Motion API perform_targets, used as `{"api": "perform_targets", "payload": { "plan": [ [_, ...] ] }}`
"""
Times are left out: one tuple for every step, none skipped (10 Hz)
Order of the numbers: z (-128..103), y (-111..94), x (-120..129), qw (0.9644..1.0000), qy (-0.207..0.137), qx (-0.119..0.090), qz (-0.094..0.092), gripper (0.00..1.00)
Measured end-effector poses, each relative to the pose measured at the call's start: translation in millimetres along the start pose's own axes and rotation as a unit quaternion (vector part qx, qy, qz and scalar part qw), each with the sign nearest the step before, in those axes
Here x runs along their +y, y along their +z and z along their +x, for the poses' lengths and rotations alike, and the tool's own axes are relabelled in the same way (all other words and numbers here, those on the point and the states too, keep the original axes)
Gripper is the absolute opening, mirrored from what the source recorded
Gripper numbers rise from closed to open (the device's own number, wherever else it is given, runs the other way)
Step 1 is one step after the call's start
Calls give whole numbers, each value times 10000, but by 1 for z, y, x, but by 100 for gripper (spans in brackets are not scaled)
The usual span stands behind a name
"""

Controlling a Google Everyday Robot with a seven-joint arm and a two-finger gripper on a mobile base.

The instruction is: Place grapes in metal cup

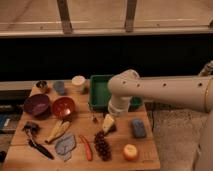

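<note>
The grapes [102, 146], a dark reddish-brown bunch, lie on the wooden table [150, 157] near its front edge, right of the middle. The metal cup [41, 85], small and silver, stands at the far left back corner of the table. My gripper [105, 125] hangs from the white arm [150, 90] just above and slightly behind the grapes, not touching them. It is far to the right of the metal cup.
A green tray [97, 95] sits behind the gripper. A blue-grey cup [60, 87] and a white cup [78, 81] stand at the back. A purple bowl [36, 104], red bowl [63, 106], banana [59, 130], orange-red carrot piece [86, 147], blue sponge [138, 127] and orange fruit [130, 151] lie around.
</note>
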Motion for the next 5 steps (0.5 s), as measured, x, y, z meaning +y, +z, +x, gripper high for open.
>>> {"api": "perform_targets", "payload": {
  "plan": [
    [1, 11, 17, 9999, -121, 74, -95, 80],
    [3, 20, 27, 9995, -190, 143, -183, 80],
    [6, 30, 37, 9991, -241, 224, -266, 80],
    [8, 42, 48, 9984, -277, 295, -389, 80],
    [9, 50, 53, 9977, -275, 307, -535, 80]
  ]
}}
